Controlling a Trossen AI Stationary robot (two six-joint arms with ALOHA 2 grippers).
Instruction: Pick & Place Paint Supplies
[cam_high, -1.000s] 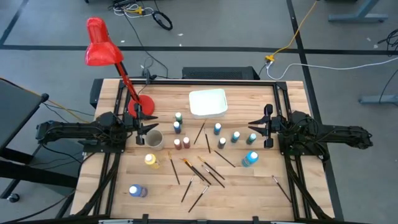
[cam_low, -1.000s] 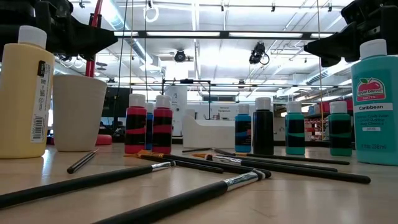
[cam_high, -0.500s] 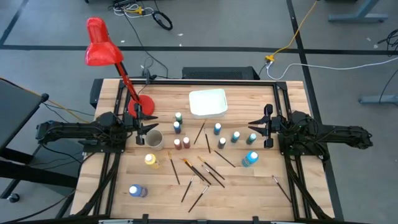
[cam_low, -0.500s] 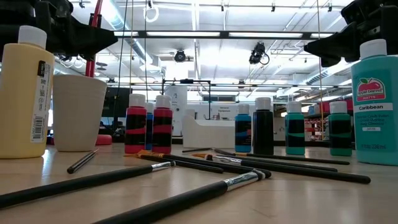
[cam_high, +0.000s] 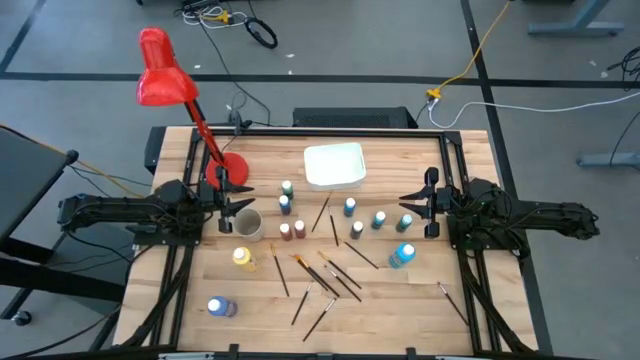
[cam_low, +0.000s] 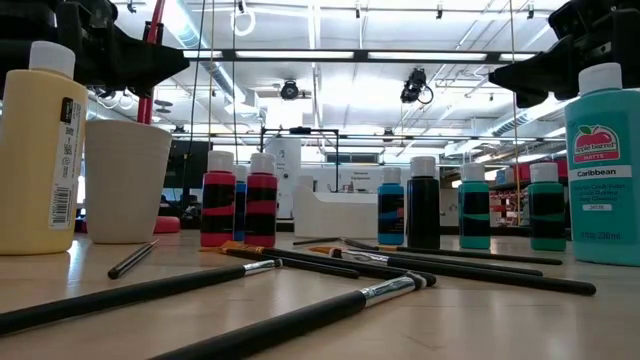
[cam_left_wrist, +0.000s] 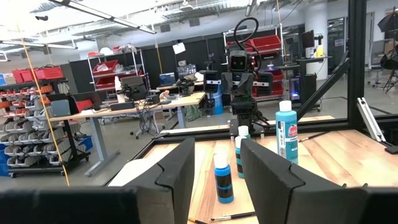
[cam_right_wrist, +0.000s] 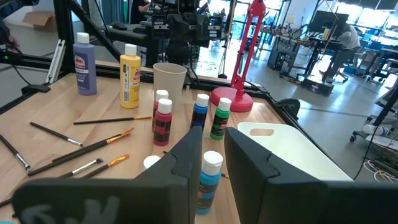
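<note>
Small paint bottles (cam_high: 349, 207) stand upright on their bases in a loose cluster at the middle of the wooden table, between my two grippers. Apart from them are a yellow bottle (cam_high: 243, 259), a bigger teal one (cam_high: 401, 255) toward the right and a blue one (cam_high: 220, 307) near the front left. Thin dark-handled paintbrushes (cam_high: 325, 282) lie flat and scattered toward the near edge. My left gripper (cam_high: 238, 205) hovers level at the table's left, open, with nothing between its fingers (cam_left_wrist: 180, 163). My right gripper (cam_high: 412, 203) hovers level at the right, open by a narrow gap (cam_right_wrist: 213, 134).
A shallow white tray (cam_high: 334, 165) sits at the far middle. A beige cup (cam_high: 248, 225) stands just in front of my left gripper. A red desk lamp (cam_high: 160, 75) rises from its base (cam_high: 228, 170) at the far left. One brush (cam_high: 452, 300) lies alone near the front right.
</note>
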